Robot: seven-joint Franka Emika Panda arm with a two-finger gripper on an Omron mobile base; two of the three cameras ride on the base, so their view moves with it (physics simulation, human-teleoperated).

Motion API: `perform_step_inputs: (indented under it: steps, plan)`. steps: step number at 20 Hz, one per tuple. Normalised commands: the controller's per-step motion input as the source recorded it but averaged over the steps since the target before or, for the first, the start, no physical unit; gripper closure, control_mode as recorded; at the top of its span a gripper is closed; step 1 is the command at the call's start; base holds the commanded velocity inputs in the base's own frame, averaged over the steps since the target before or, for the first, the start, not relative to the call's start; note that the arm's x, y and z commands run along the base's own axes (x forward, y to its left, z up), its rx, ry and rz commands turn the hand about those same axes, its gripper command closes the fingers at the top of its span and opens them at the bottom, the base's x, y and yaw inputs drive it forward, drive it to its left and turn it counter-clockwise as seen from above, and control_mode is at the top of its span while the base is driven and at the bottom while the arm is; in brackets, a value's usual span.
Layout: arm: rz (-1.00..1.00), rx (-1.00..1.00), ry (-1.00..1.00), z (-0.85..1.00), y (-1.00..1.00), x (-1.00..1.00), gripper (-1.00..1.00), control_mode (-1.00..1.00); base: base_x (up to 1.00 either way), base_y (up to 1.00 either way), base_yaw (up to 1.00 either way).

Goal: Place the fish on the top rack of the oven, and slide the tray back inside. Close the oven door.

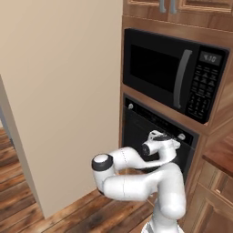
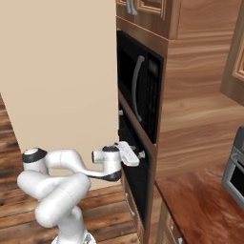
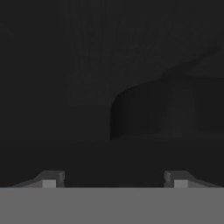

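Jaws of the white robot hand (image 3: 112,181) are spread wide with nothing between them, and they sit right up against the big black built-in oven (image 1: 136,132) under the black microwave with a grey bar handle (image 1: 173,75). The flat black oven door with dark glass (image 2: 136,178) looks shut or almost shut, but I cannot tell if the hand is touching it. The fish and the wire rack are hidden, most likely inside. To do this step well, I think the hand should push flat and slow on the smooth, hard door until it sits flush. The tall wall beside it (image 1: 59,91) is plain and cream. The floor (image 1: 91,214) is brown wood boards.
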Motion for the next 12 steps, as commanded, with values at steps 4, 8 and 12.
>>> perform_step_inputs:
  steps: [4, 8, 12]
  plan:
    - [0.0, 0.02, 0.0, 0.0, -0.18, 0.0, -1.0, -1.0, 0.0, 0.0, 0.0]
    - [0.0, 0.0, 0.0, 0.0, -0.03, 0.0, -1.0, -1.0, 0.0, 0.0, 0.0]
    - [0.0, 0.0, 0.0, 0.0, 0.0, 0.0, -1.0, -1.0, 0.0, 0.0, 0.0]
